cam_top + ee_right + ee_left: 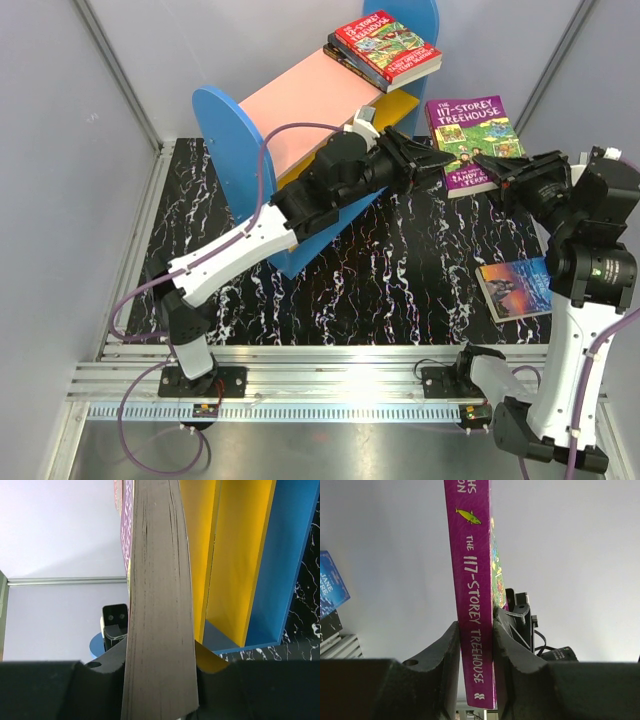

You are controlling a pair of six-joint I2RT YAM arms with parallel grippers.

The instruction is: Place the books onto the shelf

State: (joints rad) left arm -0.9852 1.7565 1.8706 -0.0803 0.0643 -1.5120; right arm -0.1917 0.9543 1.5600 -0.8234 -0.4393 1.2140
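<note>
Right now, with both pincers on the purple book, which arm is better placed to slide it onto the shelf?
Probably right: the right pincer faces the shelf, purple book between; the left pincer points away from it.

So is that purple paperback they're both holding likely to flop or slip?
Probably stiff: the purple 117-Storey Treehouse paperback looks thick and sits flat between the left claw on its spine and the right claw on its page edge. Its smooth cover may be slippery, and pages could fan open if one lets go.

left arm (250,235) extended rightward, left gripper (443,160) clamped on purple book (470,135) | right arm (590,270) folded, right gripper (492,166) pinching opposite edge
</note>
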